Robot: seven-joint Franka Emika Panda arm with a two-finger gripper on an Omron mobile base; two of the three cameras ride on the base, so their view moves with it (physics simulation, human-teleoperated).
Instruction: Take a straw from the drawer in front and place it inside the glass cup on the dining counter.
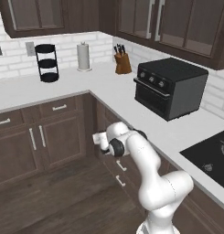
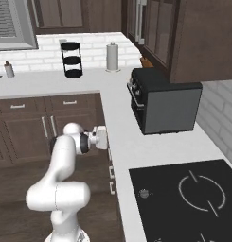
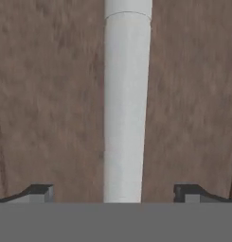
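The drawer (image 3: 51,94) fills the hand view as a dark-brown wooden front. Its silver bar handle (image 3: 124,118) runs straight up the middle. My gripper (image 3: 120,191) is open, with one fingertip on each side of the handle and not touching it. From the base views the gripper (image 1: 99,139) (image 2: 102,137) is pressed close to the cabinet front just under the white wall counter (image 1: 131,109), at the corner. The drawer looks closed. The straw, the glass cup and the dining counter are out of view.
On the wall counter stand a black toaster oven (image 1: 170,87), a knife block (image 1: 123,63), a paper towel roll (image 1: 83,56) and a black tiered rack (image 1: 47,62). A black cooktop (image 1: 211,155) lies at the right. Wooden floor (image 1: 63,201) spreads left of the arm.
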